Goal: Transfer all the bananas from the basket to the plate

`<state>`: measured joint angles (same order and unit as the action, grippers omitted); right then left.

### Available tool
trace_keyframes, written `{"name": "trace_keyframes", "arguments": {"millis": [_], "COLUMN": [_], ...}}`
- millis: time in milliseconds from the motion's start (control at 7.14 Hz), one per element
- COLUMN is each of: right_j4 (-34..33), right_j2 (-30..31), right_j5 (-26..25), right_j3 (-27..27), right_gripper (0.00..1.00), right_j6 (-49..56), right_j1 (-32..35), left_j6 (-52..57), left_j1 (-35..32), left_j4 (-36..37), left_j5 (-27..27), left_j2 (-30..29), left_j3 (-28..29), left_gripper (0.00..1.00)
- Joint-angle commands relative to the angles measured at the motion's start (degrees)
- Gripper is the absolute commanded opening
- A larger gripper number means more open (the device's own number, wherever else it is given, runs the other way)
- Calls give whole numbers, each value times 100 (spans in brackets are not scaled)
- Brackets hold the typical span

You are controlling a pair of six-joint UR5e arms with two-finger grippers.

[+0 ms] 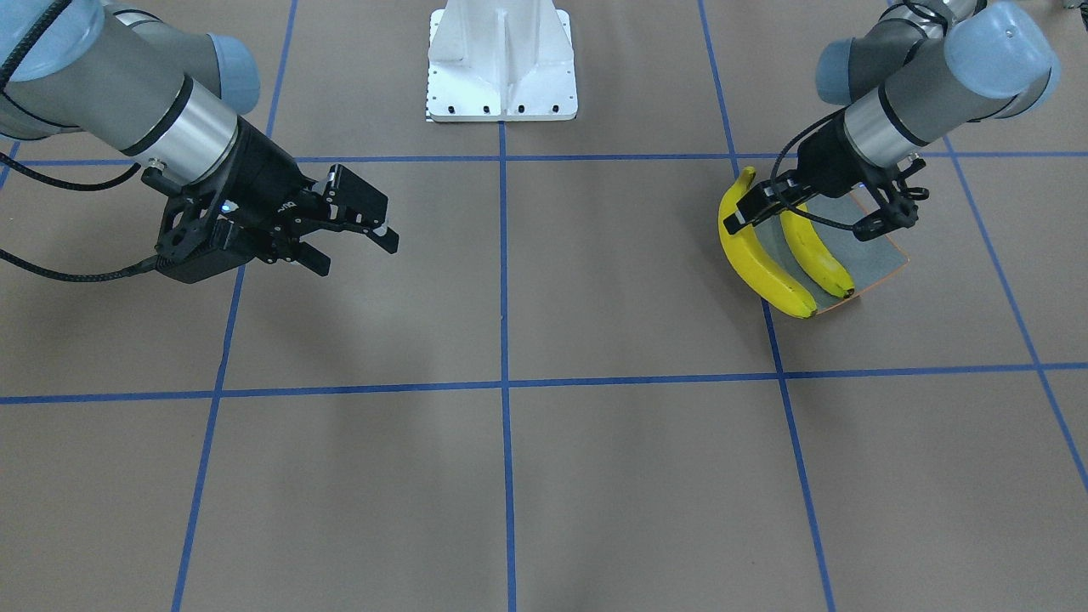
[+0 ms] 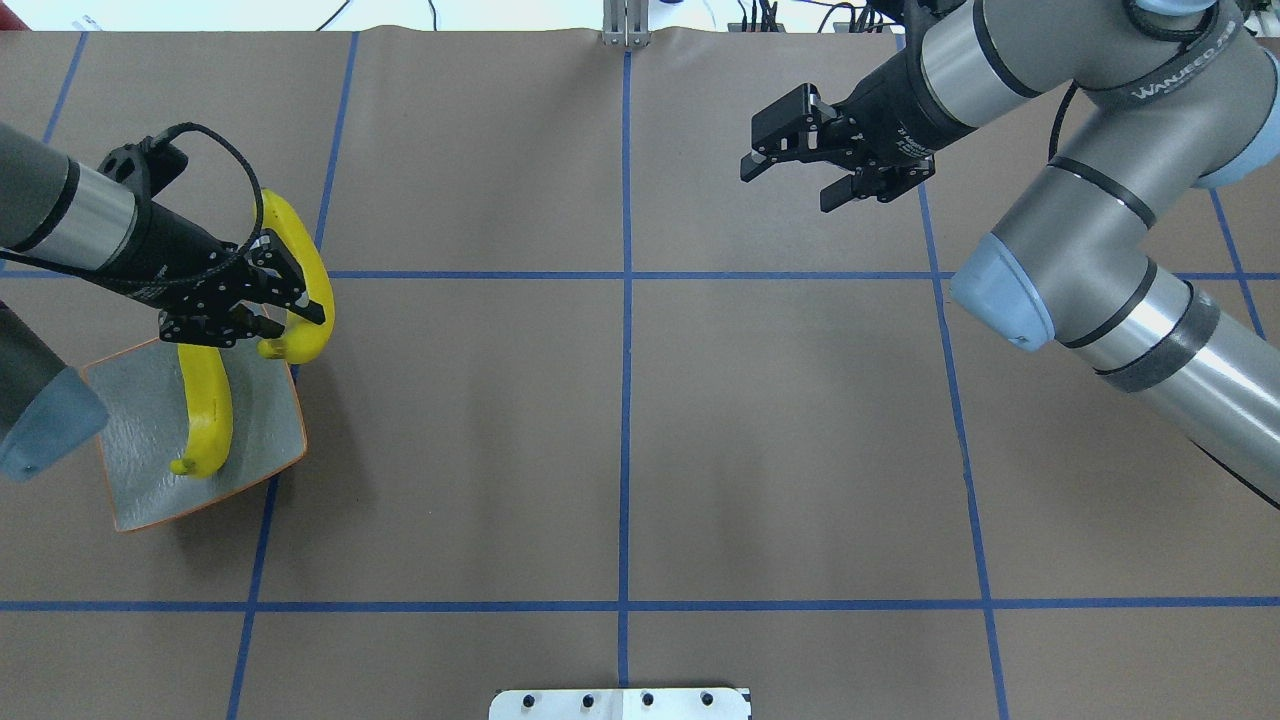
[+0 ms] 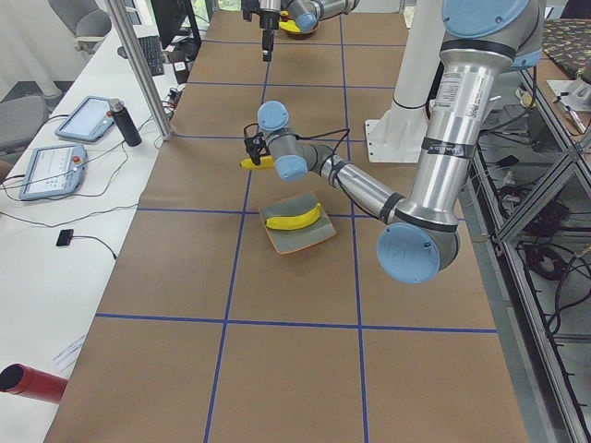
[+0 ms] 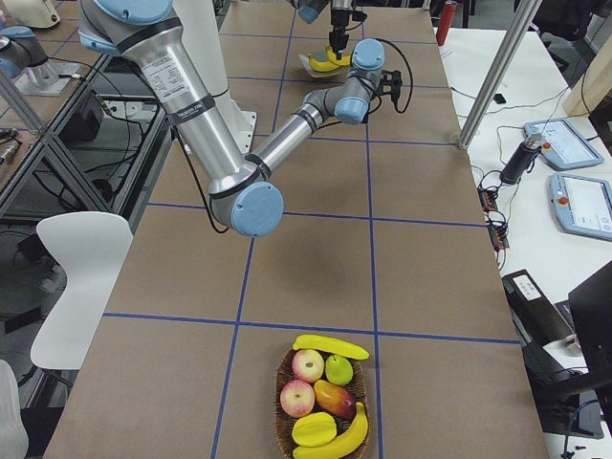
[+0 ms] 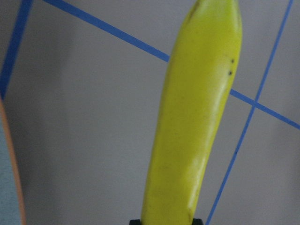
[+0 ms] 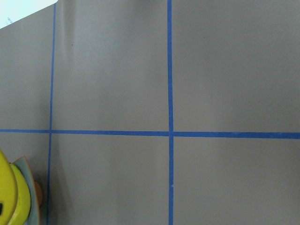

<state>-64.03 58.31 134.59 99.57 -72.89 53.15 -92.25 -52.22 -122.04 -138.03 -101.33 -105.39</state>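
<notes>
1. A bench [image 2: 620,450] covered in brown paper and gridded with blue tape. At its right end, a basket [image 4: 282,421] holds two bananas [image 4: 330,346] among apples [image 4: 306,365].
2. This looks like the placing step. The left gripper [image 2: 290,322], jaws closed on the held banana [image 2: 305,260], hangs at the 1 o'clock corner of the plate [image 2: 135,450], seen from overhead.
3. The next move calls for lowering it onto bare plate beside the second banana [image 2: 205,410], without nudging that one.
4. The right gripper [image 2: 785,190], jaws open and empty, is well apart toward 2 o'clock.

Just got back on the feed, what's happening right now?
The left gripper is shut on a banana just off the plate's edge, not yet set down on it. Another banana already lies on the plate. The right gripper hangs open and empty. Two more bananas wait in the basket.
</notes>
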Motion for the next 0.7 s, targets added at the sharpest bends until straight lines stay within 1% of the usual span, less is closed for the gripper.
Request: {"name": "trace_keyframes", "arguments": {"millis": [0,140,420,560], "right_j4": [-13,-13,-13,-13], "right_j2": [66,110,119,127], "right_j5": [-3,-3,-3,-3], "right_j3": [-34,-34,-25,-34], "right_gripper": [99,99,99,99], "right_j6": [12,12,12,12], "right_j1": [46,47,47,47], "left_j6": [-12,31,197,486], "left_j1": [376,571,590,590], "left_j4": [373,374,374,374], "left_j5": [336,364,364,364], "left_j2": [332,525,858,1104], "left_j3": [-105,-122,-315,-386], "left_gripper": [0,0,0,0]}}
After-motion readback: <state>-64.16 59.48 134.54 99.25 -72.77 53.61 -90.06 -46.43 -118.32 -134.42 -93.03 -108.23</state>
